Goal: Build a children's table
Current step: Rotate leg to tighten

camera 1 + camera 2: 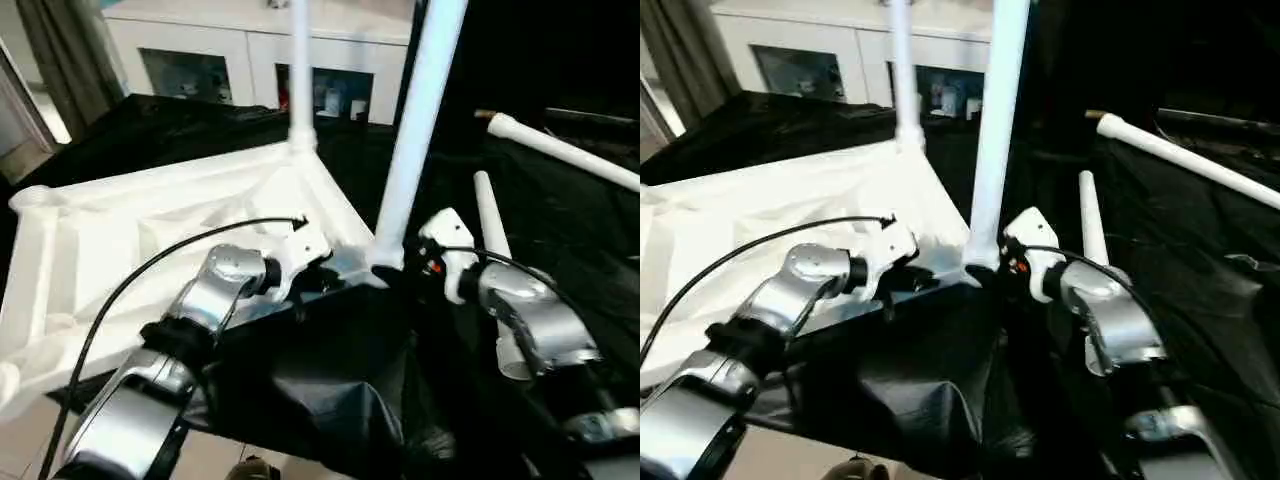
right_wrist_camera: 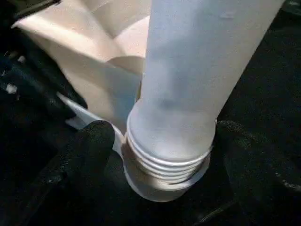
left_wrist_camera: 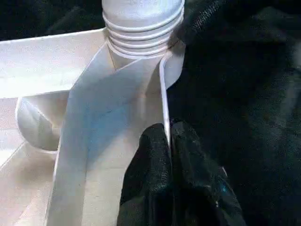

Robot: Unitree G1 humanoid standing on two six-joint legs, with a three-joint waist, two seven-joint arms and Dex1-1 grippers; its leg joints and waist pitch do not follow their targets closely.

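Observation:
The white tabletop (image 1: pixel 150 220) lies upside down on black cloth, ribbed side up. One leg (image 1: pixel 300 70) stands upright in its far corner socket. A second leg (image 1: pixel 415 130) stands in the near corner socket, its threaded end (image 2: pixel 164 165) showing above the socket. My left gripper (image 3: pixel 168 129) is shut on the tabletop's thin rim close to that corner. My right gripper (image 2: pixel 164 141) sits open around the base of the near leg, one black finger (image 2: pixel 89 150) on each side.
Two loose white legs (image 1: pixel 560 150) (image 1: pixel 490 215) lie on the black cloth (image 1: pixel 330 380) to the right. A white glass-door cabinet (image 1: pixel 250 50) stands behind the work. Bare floor (image 1: pixel 20 440) shows at the lower left.

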